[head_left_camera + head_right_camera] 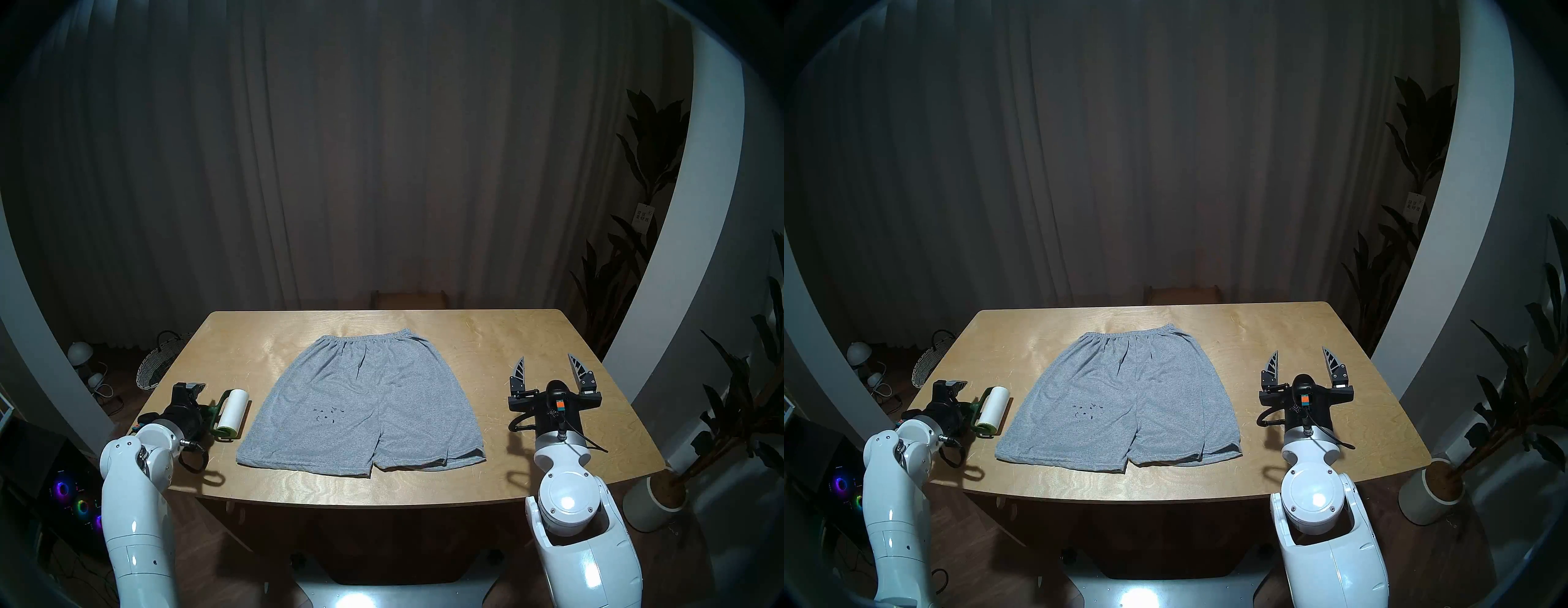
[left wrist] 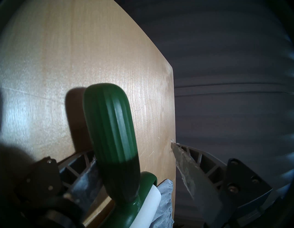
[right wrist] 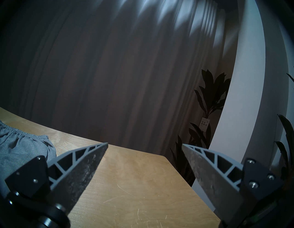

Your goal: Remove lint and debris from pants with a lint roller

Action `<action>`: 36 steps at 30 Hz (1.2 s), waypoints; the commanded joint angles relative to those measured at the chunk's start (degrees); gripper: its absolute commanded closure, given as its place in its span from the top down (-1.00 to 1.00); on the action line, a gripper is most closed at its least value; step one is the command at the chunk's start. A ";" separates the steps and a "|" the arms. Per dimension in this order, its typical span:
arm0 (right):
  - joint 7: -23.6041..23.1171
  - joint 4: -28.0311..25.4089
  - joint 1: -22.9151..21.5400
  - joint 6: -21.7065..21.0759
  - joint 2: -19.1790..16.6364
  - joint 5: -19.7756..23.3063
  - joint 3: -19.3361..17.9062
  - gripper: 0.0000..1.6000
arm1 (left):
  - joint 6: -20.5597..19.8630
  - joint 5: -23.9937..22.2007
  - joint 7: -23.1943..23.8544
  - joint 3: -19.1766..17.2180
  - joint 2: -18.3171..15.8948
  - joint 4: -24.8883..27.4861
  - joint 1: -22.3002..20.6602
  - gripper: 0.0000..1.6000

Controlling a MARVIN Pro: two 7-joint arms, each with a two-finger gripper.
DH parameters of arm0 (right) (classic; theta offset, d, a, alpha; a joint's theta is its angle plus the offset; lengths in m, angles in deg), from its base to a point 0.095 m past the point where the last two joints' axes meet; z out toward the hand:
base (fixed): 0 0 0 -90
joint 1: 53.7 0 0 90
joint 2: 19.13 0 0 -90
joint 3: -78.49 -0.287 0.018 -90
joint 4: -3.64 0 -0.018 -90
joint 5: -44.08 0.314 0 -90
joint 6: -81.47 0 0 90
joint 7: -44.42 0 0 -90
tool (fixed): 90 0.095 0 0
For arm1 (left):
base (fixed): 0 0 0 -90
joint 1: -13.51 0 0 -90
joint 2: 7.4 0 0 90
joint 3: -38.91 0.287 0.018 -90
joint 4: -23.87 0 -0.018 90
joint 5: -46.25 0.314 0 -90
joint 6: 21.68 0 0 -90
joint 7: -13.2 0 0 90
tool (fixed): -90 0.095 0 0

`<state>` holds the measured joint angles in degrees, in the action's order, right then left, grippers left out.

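The shorts (image 1: 360, 403) lie flat at the table's (image 1: 466, 335) middle, hems near, waistband far, with the lint (image 1: 327, 414) on the left leg. Just left of them lies the roller (image 1: 231, 410), and the left gripper (image 2: 133, 159) straddles its green handle: one finger (image 2: 89, 173) touches it, the other stands clear, jaws not clamped. At the right, the right gripper (image 1: 547, 368) hangs above bare wood, jaws wide apart and empty.
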<state>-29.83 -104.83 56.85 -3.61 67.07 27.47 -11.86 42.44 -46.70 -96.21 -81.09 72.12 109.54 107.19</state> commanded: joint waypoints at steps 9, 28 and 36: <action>-0.32 0.82 -0.83 2.39 -1.03 1.43 -0.33 1.00 | 0.66 1.25 0.89 1.58 3.02 -1.61 3.26 -0.65; -0.69 3.85 -1.61 5.65 -2.18 3.97 -0.48 1.00 | 1.85 1.36 7.01 0.40 4.70 8.73 5.65 -1.00; -1.22 5.10 -1.97 6.21 -2.42 5.18 -0.52 1.00 | 1.55 0.99 10.85 -1.56 3.91 13.97 6.31 -1.00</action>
<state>-30.80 -99.66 55.72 1.27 64.69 32.10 -12.53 44.02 -45.21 -89.31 -80.88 76.91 118.20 113.27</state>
